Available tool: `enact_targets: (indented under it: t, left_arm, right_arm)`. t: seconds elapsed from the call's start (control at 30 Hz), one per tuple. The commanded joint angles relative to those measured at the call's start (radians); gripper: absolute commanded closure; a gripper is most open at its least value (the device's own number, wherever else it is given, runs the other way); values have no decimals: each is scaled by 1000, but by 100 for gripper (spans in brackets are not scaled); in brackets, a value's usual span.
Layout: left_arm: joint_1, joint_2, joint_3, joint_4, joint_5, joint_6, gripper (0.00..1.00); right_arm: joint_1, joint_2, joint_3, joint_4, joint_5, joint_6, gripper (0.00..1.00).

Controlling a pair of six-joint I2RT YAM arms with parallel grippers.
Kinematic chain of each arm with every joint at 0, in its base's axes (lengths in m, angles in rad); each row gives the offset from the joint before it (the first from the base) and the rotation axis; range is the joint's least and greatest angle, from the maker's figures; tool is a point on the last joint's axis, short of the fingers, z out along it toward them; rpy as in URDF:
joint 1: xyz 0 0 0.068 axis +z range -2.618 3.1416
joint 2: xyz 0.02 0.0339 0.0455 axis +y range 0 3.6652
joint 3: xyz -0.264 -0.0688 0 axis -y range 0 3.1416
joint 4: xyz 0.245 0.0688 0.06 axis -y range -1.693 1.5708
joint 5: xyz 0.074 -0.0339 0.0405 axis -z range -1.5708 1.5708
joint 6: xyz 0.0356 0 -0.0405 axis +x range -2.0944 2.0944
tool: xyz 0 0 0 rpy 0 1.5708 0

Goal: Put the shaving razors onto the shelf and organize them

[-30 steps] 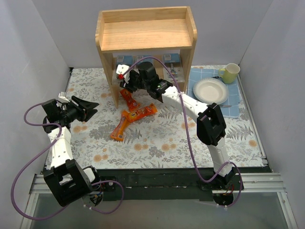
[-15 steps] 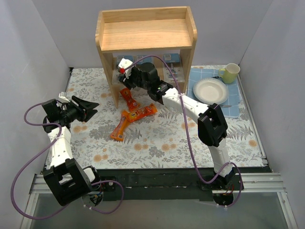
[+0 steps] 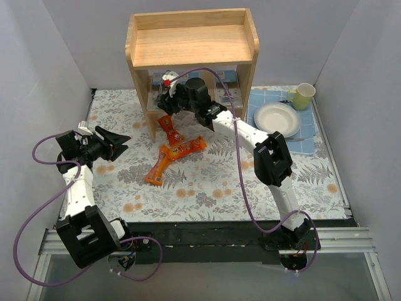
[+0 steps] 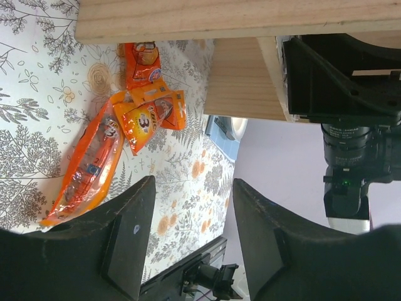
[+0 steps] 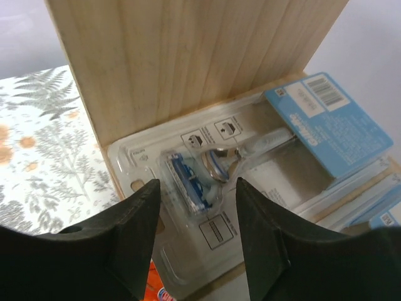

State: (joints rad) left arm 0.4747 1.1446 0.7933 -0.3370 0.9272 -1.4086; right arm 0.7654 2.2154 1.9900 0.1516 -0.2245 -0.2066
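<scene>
The light wooden shelf stands at the back; its side panel fills the right wrist view. A clear razor pack with a blue card lies flat on the lower tier against that panel. More razor packs lie to its right, and blue cards show under the top. My right gripper is open, its jaws spread either side of the pack's razor head; in the top view it reaches into the lower tier. My left gripper is open and empty, far left of the shelf, and also shows in its wrist view.
Three orange snack packets lie on the floral cloth in front of the shelf. A white plate and a yellow-green mug sit on a blue cloth at the right.
My right gripper has moved back and deeper into the shelf's lower tier. The left arm has barely moved.
</scene>
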Motion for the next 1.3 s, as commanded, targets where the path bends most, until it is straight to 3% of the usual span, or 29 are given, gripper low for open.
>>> enact_targets:
  t: [0.0,0.23,0.47,0.67,1.27]
  left_arm:
    - [5,-8,9,-7,2,37,48]
    - [24,-17,-12,-4,-7,53,47]
    - [61,-43,-35,-23,-7,77,46]
    - [97,-57,-32,-42,-10,83,45]
    - [108,-59,-71,-11,9,30,44]
  right_arm:
    - [-50,17,43,-69,-160,82,44]
    - [-87,38,46,-107,-306,64,53]
    - [-98,85,107,-116,-374,13,55]
    - [-91,112,142,-63,-331,113,55]
    - [-18,89,105,-73,-274,87,57]
